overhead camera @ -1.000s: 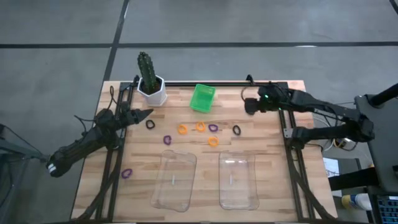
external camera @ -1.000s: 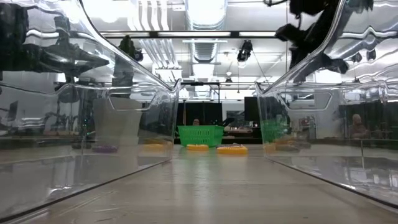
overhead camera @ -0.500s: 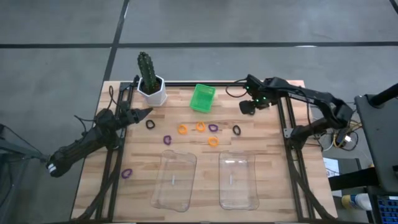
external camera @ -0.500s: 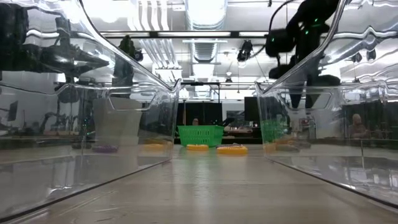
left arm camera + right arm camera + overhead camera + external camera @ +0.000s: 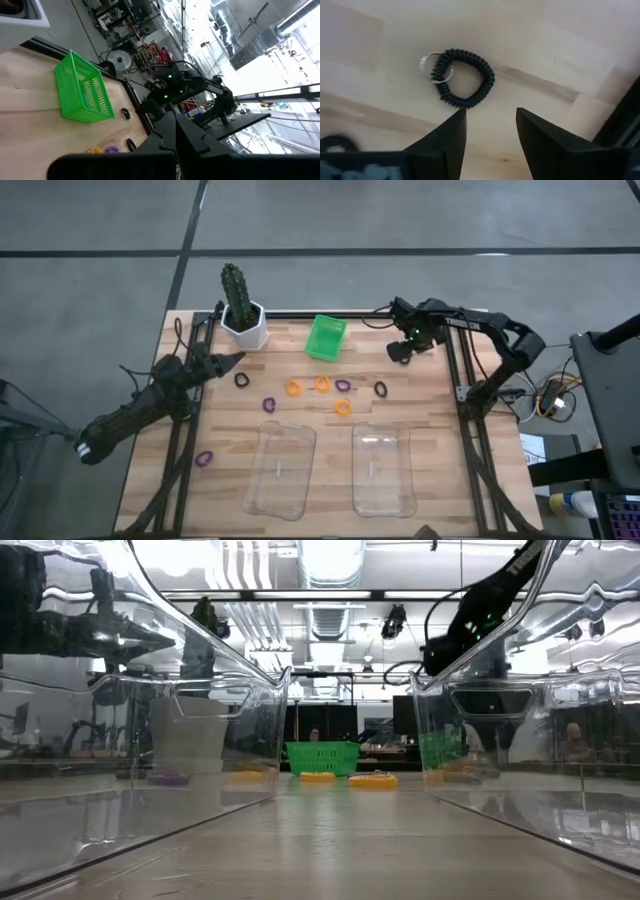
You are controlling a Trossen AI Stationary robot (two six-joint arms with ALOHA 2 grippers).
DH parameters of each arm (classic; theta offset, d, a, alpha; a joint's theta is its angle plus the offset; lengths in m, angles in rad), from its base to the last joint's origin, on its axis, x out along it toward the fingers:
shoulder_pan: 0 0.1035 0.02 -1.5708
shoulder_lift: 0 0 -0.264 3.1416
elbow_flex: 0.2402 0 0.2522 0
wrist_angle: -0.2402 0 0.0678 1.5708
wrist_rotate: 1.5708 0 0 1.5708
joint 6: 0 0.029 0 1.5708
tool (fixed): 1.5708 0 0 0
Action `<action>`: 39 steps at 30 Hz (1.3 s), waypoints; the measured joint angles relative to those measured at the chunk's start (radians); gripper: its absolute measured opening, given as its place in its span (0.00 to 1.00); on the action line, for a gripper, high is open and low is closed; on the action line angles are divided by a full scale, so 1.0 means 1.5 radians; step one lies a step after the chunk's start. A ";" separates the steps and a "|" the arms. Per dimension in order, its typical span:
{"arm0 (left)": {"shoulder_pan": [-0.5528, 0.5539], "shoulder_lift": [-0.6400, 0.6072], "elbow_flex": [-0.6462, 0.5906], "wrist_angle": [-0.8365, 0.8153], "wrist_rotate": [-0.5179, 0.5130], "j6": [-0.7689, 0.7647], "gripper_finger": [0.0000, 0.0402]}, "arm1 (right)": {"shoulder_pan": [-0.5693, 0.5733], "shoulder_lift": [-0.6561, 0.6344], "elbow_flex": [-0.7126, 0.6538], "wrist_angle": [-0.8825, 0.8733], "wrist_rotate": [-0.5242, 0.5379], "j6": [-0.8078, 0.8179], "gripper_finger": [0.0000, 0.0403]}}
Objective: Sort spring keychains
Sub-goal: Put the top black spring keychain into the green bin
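A light wooden slatted table is seen from above with small coiled spring keychains scattered across its middle. A black coiled keychain is placed near the left gripper, whose fingers are pressed shut with nothing held; that arm is stretched in from the table's left edge. A purple coiled keychain and two orange coiled keychains are laid in a loose row, followed by a second purple one and a third orange one just below. A black coiled keychain with a small metal ring is seen near the right side, and in the right wrist view it is framed beyond the right gripper, whose dark fingers are spread apart and empty, above the wood. A lone purple keychain is left near the table's left front. Two clear plastic rectangular trays are set side by side at the front, with no keychains in them. A small green plastic mesh basket and a potted green cactus in a white pot are stood along the back edge.
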 joint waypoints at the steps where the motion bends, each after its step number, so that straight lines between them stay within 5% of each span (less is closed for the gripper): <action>1: 0.000 0.000 0.000 0.000 0.000 0.000 0.00 | -0.003 0.010 0.000 0.001 0.000 -0.005 0.40; 30: 0.000 0.000 0.000 -0.001 -0.006 0.003 0.00 | -0.024 0.094 -0.004 0.093 -0.004 -0.042 0.32; 39: 0.000 0.000 0.000 -0.001 -0.019 0.004 0.00 | -0.023 0.093 -0.004 0.101 -0.013 -0.063 0.14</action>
